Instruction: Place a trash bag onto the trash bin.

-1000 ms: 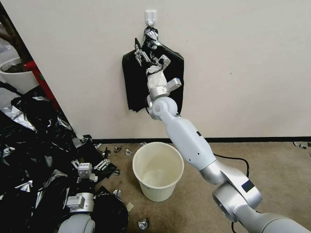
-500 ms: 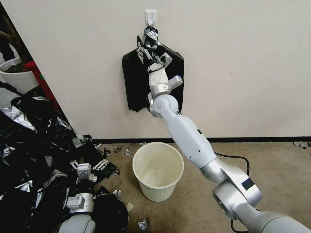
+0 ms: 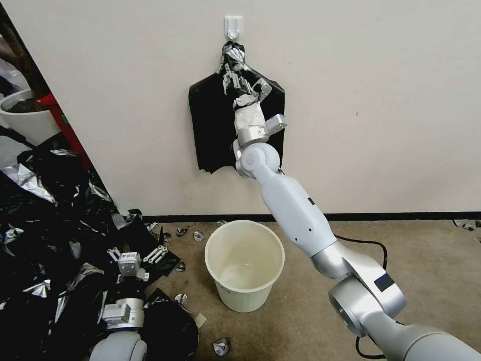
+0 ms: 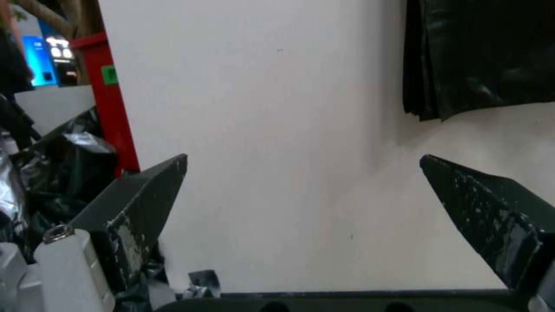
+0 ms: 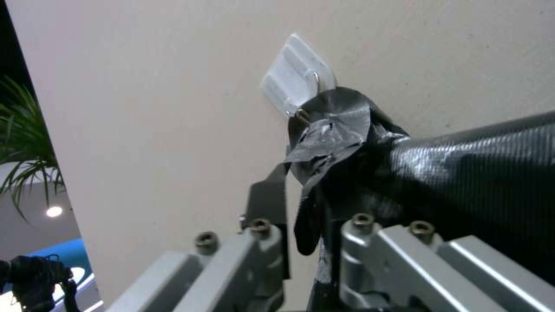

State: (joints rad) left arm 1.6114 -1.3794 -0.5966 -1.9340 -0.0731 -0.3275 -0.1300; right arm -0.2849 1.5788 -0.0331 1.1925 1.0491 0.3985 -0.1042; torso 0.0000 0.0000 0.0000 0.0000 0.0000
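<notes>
A bundle of thin, limp, slippery trash bags (image 3: 213, 125) hangs from the wall hook (image 3: 233, 25) at far centre – best pinched at its bunched neck, where the right gripper (image 3: 234, 75) appears nearly closed; left gripper (image 3: 138, 256) idles open, near-left.

We cannot tell whether the right gripper (image 5: 303, 236) grips film, its far finger hidden behind the bundle's neck (image 5: 335, 134), bundle (image 5: 474, 182) cut off beyond it.

Tan carpet floor (image 3: 426, 281): trash bin (image 3: 244, 265) upright, film heap (image 3: 45, 240) beside.
</notes>
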